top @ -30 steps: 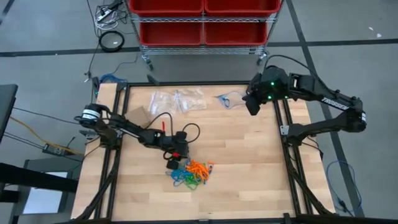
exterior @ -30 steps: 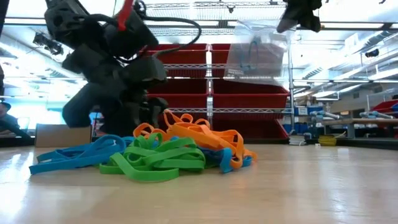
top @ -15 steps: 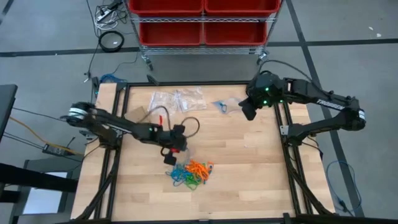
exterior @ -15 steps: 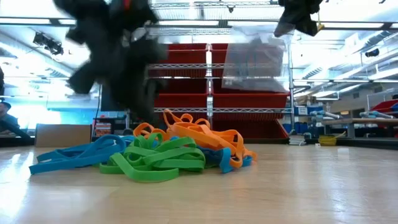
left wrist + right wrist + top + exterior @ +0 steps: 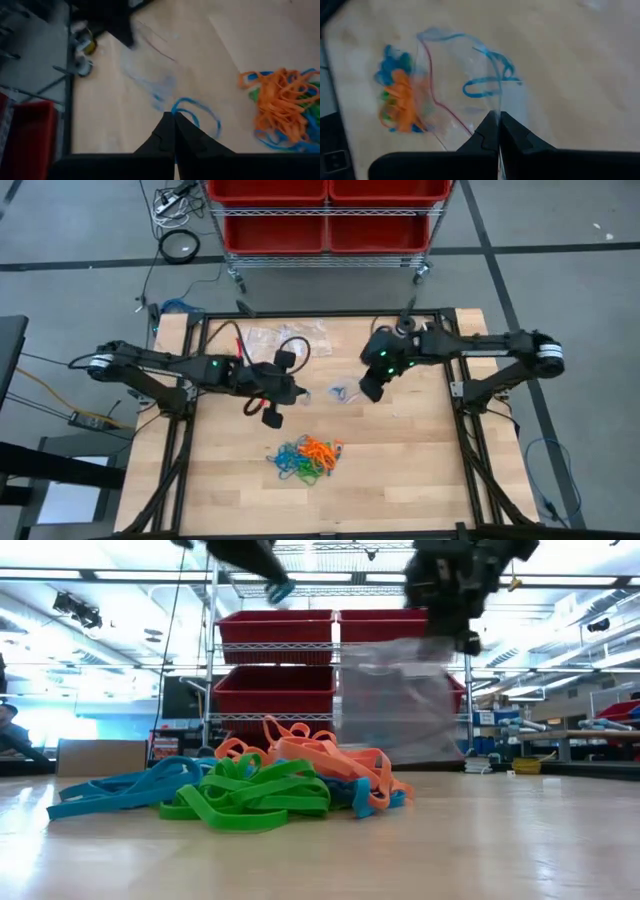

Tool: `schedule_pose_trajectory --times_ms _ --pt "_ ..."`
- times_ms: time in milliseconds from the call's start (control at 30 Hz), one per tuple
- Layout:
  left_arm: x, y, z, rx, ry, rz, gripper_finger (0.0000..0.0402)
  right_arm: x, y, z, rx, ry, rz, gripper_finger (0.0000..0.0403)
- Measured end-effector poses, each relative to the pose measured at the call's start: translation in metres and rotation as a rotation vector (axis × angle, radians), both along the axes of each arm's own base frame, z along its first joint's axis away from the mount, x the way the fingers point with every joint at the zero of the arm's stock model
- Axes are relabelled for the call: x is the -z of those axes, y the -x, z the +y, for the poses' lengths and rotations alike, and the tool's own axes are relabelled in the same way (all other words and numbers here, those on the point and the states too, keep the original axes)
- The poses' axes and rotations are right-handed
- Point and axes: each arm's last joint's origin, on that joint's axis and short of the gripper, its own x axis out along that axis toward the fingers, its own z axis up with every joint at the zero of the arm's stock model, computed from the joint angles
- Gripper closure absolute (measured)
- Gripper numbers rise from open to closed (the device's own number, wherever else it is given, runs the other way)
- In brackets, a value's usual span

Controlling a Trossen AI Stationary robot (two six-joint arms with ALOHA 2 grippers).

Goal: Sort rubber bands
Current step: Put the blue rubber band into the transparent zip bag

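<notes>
A tangled pile of orange, blue and green rubber bands (image 5: 308,460) (image 5: 250,785) lies on the wooden table near its middle. My left gripper (image 5: 271,417) (image 5: 173,116) is above the table on the far left side of the pile, shut on one blue rubber band (image 5: 196,114) (image 5: 281,590). My right gripper (image 5: 368,392) (image 5: 496,116) is over the table's middle, right of the left one, shut on a clear plastic bag (image 5: 400,705) (image 5: 338,392) with blue bands inside (image 5: 490,82). My left gripper pinches the blue band at one spot of its loop (image 5: 175,111) between its two fingertips, slanting down from the table's left. The rest of the loop hangs slack below the fingers, lifted clear of the pile. My right gripper pinches the clear bag by an edge (image 5: 492,111) between its two shut fingers, slanting down from the table's right. The bag hangs below the fingers, its red-lined mouth (image 5: 432,95) spread toward the pile. One layer or several, I cannot tell.
More clear bags (image 5: 285,340) lie at the table's far edge. A red bin rack (image 5: 325,215) stands beyond that edge. A black frame (image 5: 190,430) runs along the table's sides. Bare wood shows on the near and right parts.
My left gripper has shut on a blue band at the pile and risen steeply, drawing it clear while the pile stays put. My right gripper has come down and toward the table's middle with the clear bag, which now hangs lower.
</notes>
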Motion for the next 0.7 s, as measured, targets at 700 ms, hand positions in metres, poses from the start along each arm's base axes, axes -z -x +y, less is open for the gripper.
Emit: schedule_pose_trajectory --times_ms 700 --pt "0.023 -0.036 -0.001 0.002 -0.046 0.121 0.0401 0.018 -0.083 0.004 -0.07 -0.044 -0.024 0.0403"
